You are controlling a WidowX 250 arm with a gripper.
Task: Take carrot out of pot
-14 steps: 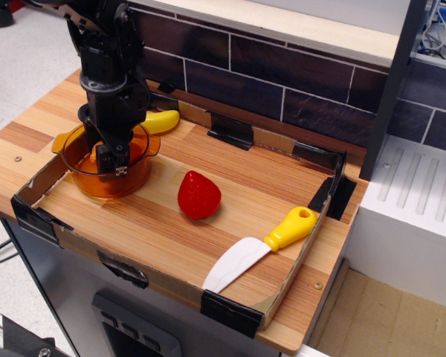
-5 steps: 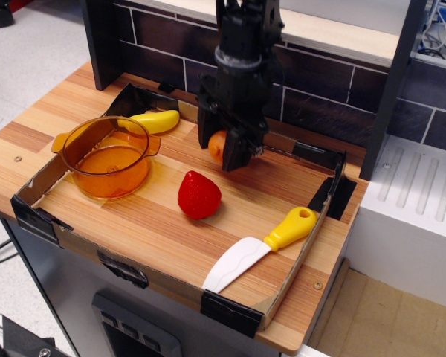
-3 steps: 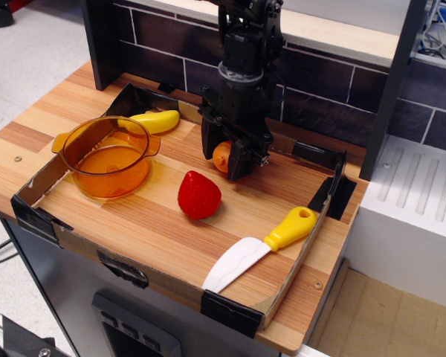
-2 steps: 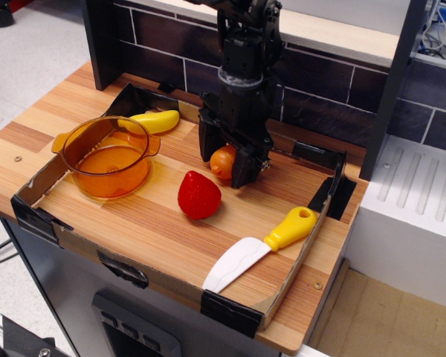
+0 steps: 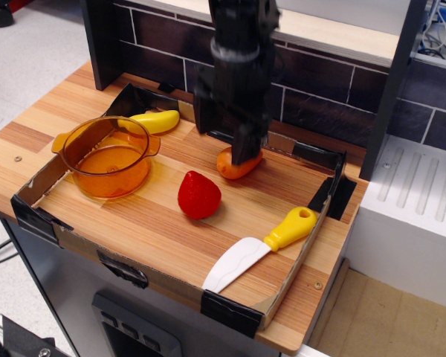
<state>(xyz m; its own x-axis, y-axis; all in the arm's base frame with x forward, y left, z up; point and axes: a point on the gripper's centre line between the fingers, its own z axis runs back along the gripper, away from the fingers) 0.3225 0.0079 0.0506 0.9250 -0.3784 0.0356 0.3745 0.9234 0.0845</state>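
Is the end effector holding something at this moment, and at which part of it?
Probably nothing. The carrot lies on the board beside the strawberry, and the end effector, blurred, is just above it; whether its fingers touch the carrot cannot be told.

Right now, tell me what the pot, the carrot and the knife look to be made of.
Pot: see-through orange plastic, glossy; the wood shows through it. Carrot: smooth orange plastic, probably a toy. Knife: plastic too, it seems, with a matte white blade and shiny yellow handle.
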